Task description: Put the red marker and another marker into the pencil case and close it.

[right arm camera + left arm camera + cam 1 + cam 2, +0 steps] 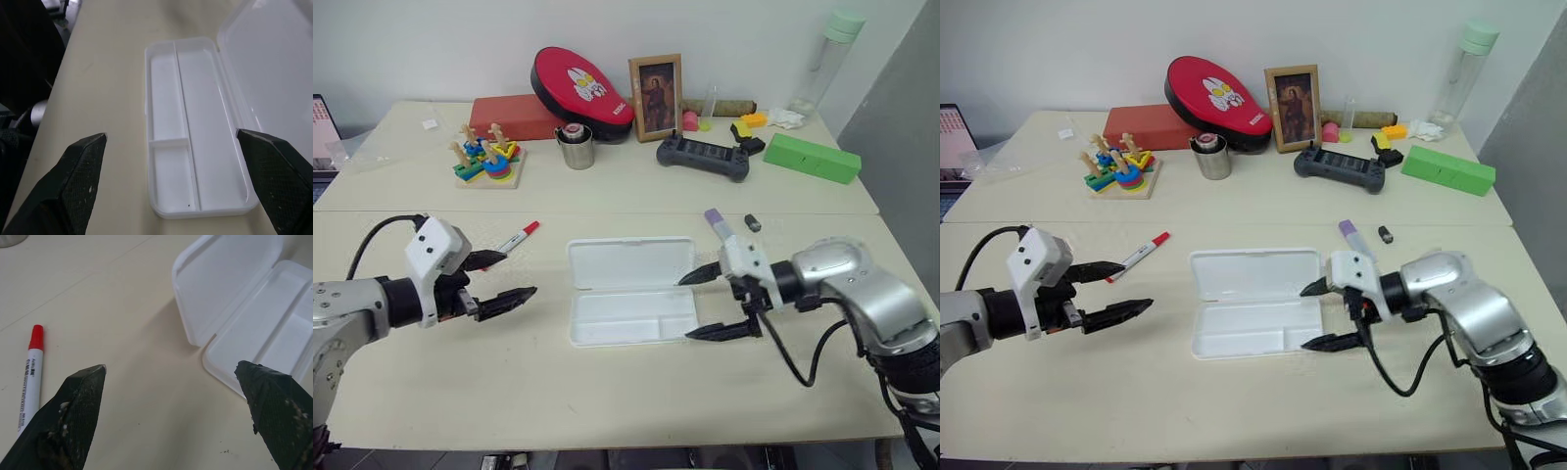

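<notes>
**Case open and empty, both markers still out on the worktop**

We see the pencil case (631, 290) lying open in the middle of the worktop (607, 392), lid flat behind the tray, its compartments bare. Our left tool (504, 279) hangs spread wide to the left of the case, holding nothing; the red marker (517, 238) lies on the worktop just beyond its far finger, cap pointing away from us. Our right tool (710, 304) is at the case's right end, fingers parted wide with nothing between them. The purple-capped marker (717, 223) lies just behind that wrist, partly hidden by it, with a small dark stubby piece (752, 223) beside it. Further back stand a metal cup (576, 147), a stacking toy (487, 157), a framed picture (656, 96), a black controller (703, 157) and a green box (811, 157), all well apart from the case.
</notes>
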